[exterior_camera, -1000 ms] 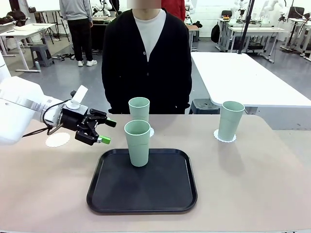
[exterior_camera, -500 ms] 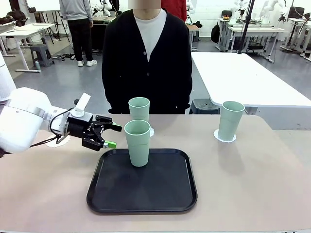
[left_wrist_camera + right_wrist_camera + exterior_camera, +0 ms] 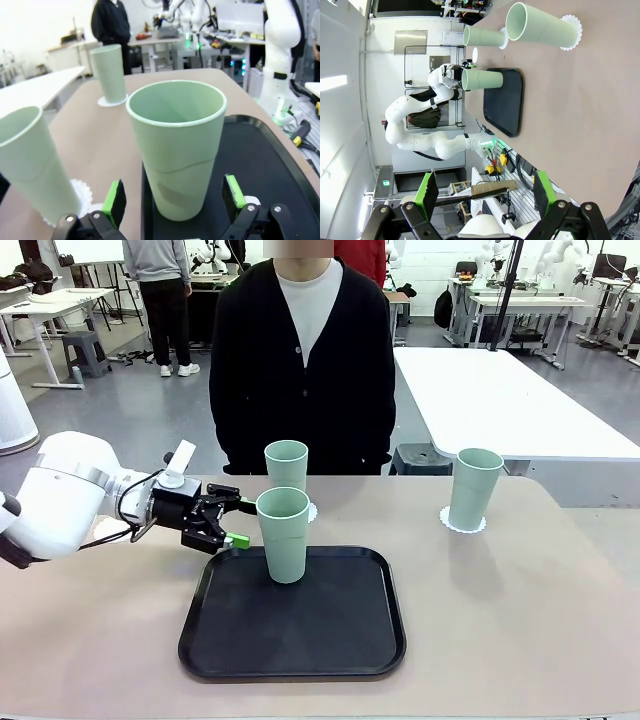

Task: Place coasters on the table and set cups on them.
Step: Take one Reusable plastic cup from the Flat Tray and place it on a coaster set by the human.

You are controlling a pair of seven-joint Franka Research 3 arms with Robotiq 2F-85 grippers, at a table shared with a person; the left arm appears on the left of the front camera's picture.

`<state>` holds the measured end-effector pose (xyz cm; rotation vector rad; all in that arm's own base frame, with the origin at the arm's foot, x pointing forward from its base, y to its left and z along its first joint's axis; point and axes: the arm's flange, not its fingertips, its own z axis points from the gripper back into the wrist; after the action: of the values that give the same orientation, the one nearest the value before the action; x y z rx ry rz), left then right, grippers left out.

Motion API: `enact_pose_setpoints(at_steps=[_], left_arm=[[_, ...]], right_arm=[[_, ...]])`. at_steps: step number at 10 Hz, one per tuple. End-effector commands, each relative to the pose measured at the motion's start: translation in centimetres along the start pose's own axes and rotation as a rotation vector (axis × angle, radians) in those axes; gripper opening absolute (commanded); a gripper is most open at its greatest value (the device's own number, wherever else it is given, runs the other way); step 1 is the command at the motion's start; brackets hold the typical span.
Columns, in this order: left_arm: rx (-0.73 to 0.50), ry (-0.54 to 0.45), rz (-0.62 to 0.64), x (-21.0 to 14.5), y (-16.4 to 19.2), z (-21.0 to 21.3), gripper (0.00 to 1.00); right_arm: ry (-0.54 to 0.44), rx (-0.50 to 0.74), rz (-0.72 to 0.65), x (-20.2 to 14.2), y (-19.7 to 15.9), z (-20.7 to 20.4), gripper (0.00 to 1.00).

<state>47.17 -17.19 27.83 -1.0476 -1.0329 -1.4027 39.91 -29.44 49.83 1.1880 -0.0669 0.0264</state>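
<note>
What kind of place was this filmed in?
Most likely a robotics lab: white worktables stand behind the tan table, other robot arms are mounted at far benches, and the floor is bare grey.

Mint-green cups [image 3: 284,535], white scalloped coasters [image 3: 463,523], black tray [image 3: 293,615], beige table [image 3: 520,620].

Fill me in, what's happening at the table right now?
The left gripper is open and level with the cup on the tray, its jaws either side of it in the left wrist view but not gripping. Two other cups, one in the middle and one at the right, already stand on coasters. The right gripper hangs open, well away. A person stands behind the table.
</note>
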Motion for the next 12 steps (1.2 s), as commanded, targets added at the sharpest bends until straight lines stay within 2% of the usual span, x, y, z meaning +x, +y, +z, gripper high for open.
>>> enact_pose_setpoints(at_steps=[1, 12], left_arm=[[0.009, -0.043, -0.029, -0.9, 0.8, -1.2, 1.00], [-0.073, -0.025, -0.007, -2.7, 1.1, -4.6, 1.00]], right_arm=[[-0.002, 0.010, -0.003, 0.0, 0.1, 0.0, 1.00], [-0.002, 0.010, -0.003, 0.0, 0.1, 0.0, 1.00]])
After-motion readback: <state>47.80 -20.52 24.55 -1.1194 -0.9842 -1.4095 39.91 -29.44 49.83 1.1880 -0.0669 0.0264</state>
